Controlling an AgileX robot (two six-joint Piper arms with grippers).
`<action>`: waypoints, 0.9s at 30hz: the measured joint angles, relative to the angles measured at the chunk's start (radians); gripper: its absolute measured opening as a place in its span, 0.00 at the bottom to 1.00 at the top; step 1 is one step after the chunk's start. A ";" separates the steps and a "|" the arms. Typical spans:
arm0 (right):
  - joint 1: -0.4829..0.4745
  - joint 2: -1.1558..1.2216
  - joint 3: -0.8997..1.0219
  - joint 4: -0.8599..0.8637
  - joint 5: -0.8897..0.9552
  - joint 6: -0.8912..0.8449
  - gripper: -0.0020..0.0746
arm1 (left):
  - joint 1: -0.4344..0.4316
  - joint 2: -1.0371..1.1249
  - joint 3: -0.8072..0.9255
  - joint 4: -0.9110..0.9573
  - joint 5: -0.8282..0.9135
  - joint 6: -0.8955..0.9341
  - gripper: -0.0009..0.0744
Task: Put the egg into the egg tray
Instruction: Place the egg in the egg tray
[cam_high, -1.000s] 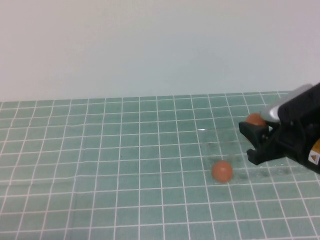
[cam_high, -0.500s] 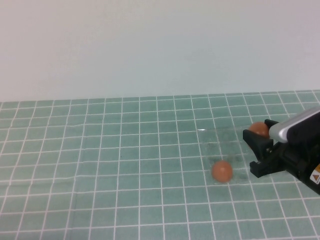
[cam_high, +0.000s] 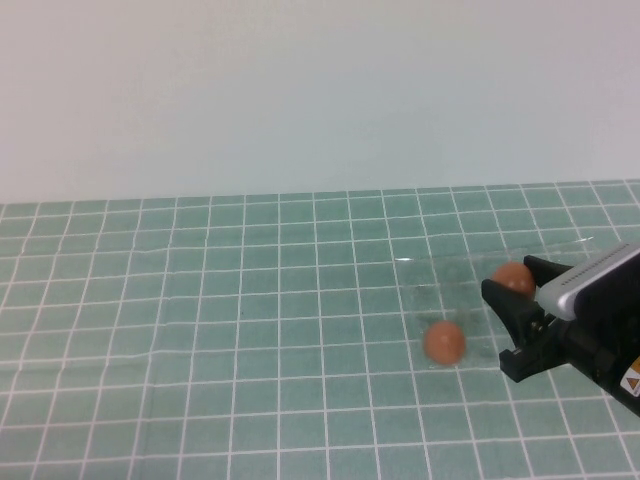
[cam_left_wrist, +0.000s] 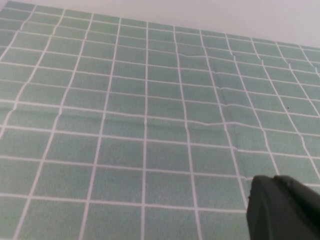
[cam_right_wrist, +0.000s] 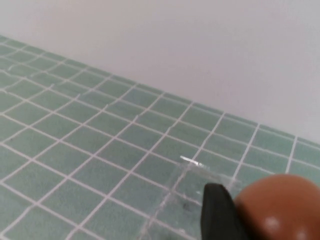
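**Egg gripped over clear tray at right**

Green gridded mat (cam_high: 200, 330) covers the table below a pale wall. At the right, the egg tray (cam_high: 470, 290) lies nearly invisible, a paler egg (cam_high: 444, 342) resting at its near left. Over the tray, the right gripper (cam_high: 520, 320) has its jaws spread wide around the egg (cam_high: 512, 279). Left gripper (cam_left_wrist: 282, 207) shows one dark tip; its spread is unclear.

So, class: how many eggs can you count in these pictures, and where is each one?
2. One egg sits in the clear egg tray. The other egg is between the fingers of the right claw, over the tray. The tray hides none that I can see.
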 joint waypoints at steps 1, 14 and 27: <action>0.000 0.009 0.000 0.000 -0.003 0.000 0.51 | 0.000 0.000 0.000 0.000 0.000 0.000 0.01; 0.000 0.121 0.000 0.000 -0.059 0.009 0.51 | 0.000 0.000 0.000 0.000 0.000 0.000 0.01; 0.000 0.183 -0.003 -0.006 -0.092 0.018 0.51 | 0.000 0.000 0.000 0.000 0.000 0.000 0.01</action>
